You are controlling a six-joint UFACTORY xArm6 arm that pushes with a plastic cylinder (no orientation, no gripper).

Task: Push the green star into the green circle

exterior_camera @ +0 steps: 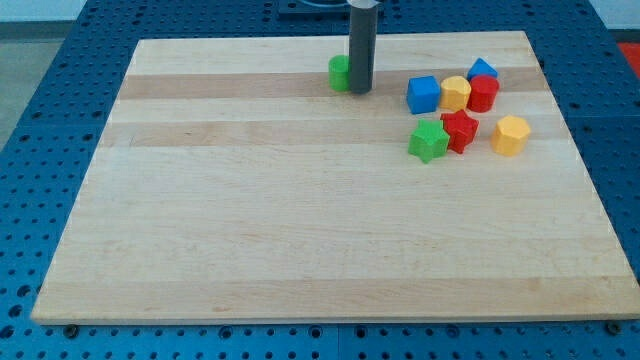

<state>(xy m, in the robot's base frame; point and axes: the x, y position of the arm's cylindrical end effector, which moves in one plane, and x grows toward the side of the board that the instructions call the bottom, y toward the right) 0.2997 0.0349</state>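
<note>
A pale wooden board [300, 230] lay on a blue perforated bench [40, 150], carrying eight small blocks, all toward the view's top. The blue cube [423, 95] served as the anchor of a cluster: a yellow block [456, 93] touched its right side, a red block [484, 93] sat just beyond that, and a blue block [483, 69], perhaps a triangle, peeked out behind. Below the cube sat the green star [428, 140], touching a red star [460, 130]; a yellow hexagon [511, 135] stood farther right. Well to the cube's left rested the green circle [340, 72], half hidden.
</note>
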